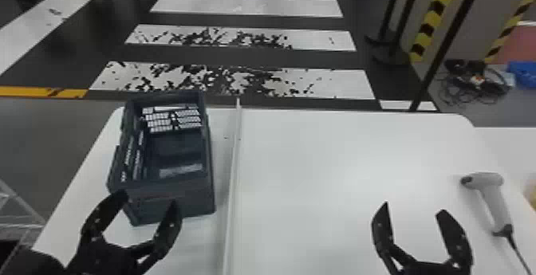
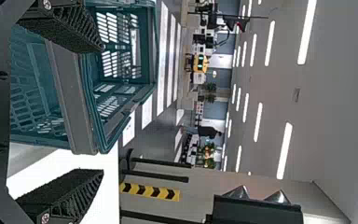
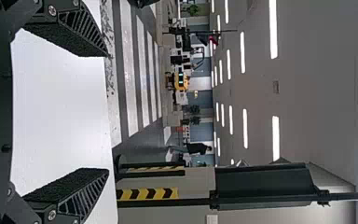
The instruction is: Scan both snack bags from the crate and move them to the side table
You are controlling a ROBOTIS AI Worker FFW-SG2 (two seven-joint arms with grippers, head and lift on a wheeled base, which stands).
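Clock read on the head view, 12 being straight ahead.

Left claw (image 1: 148, 198): open, 2 fingers well apart, gripping nothing. Right claw (image 1: 414, 208): open as well, 2 fingers spread above the table (image 1: 319, 154), nothing gripped.

From my left claw, the crate (image 1: 175, 196) lies at 12 o'clock, upright on the table. The fingertips overlap its near wall in my view; contact, I cannot tell. The left wrist view gives me its slotted walls.

At 2 o'clock from that claw, a raised strip (image 1: 235, 146) runs front to back, just beside the crate.

From my right claw, the scanner (image 1: 492, 202) is at 3 o'clock, lying on its side on the table, head toward 12, cord (image 1: 517, 254) trailing toward 5. At 2 o'clock, a 2nd white surface (image 1: 502, 146).

Farther out: floor stripes (image 1: 247, 5) beyond the table at 12; cables (image 1: 470, 87) at 1 o'clock from the right claw.
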